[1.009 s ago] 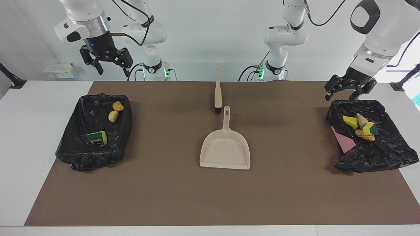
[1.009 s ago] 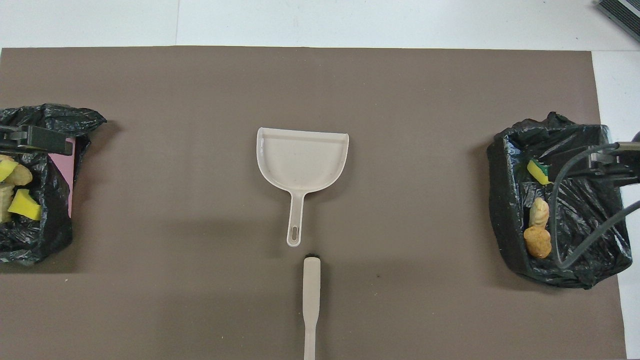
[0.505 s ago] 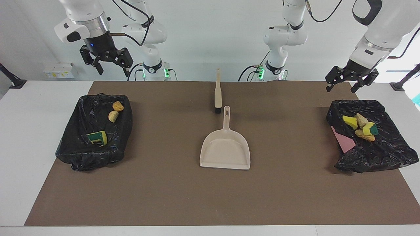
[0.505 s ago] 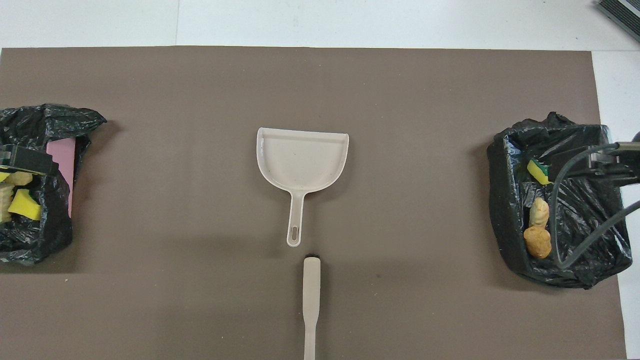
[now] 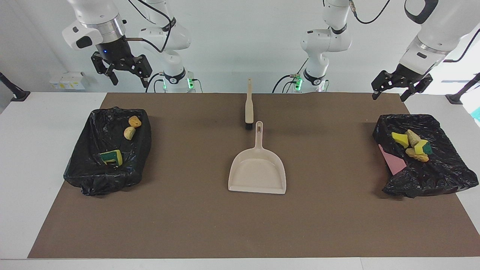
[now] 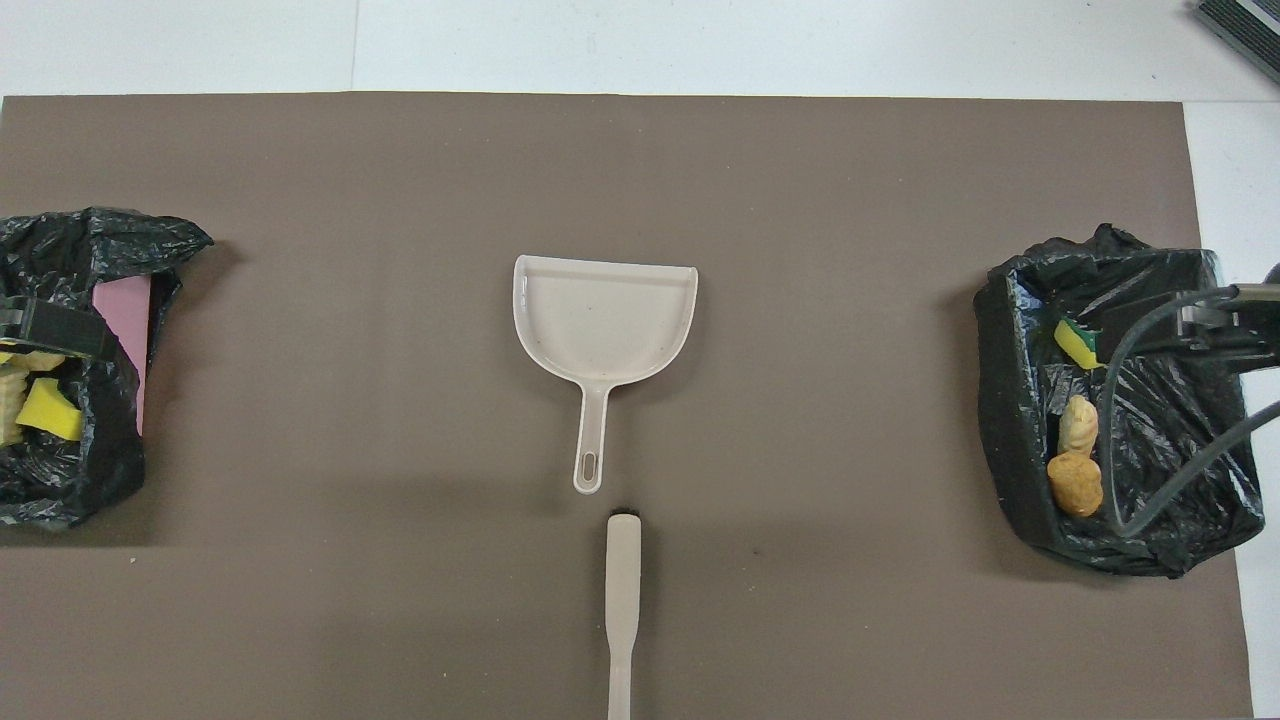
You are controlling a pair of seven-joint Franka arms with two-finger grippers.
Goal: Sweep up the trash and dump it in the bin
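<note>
The trash lies in two black-bagged bins. The bin (image 5: 93,185) at the right arm's end holds two tan chunks (image 5: 129,132) and a green-backed sponge bit (image 5: 112,157). The bin (image 5: 431,185) at the left arm's end holds several yellow sponge bits and tan chunks (image 5: 412,146). My right gripper (image 5: 127,77) is open and empty, raised over its bin's nearer edge. My left gripper (image 5: 390,93) is open and empty, raised over the mat by its bin. In the overhead view the chunks (image 6: 1075,485) and a sponge bit (image 6: 50,408) show in the bins.
A beige dustpan (image 5: 257,170) lies empty mid-mat, handle toward the robots. A beige brush (image 5: 248,107) lies just nearer the robots, in line with that handle. Both show in the overhead view, dustpan (image 6: 603,320) and brush (image 6: 622,600). A brown mat (image 5: 187,225) covers the table.
My left gripper has risen a little and drawn back toward the robots. The right arm, the trash, the dustpan and the brush have not moved.
</note>
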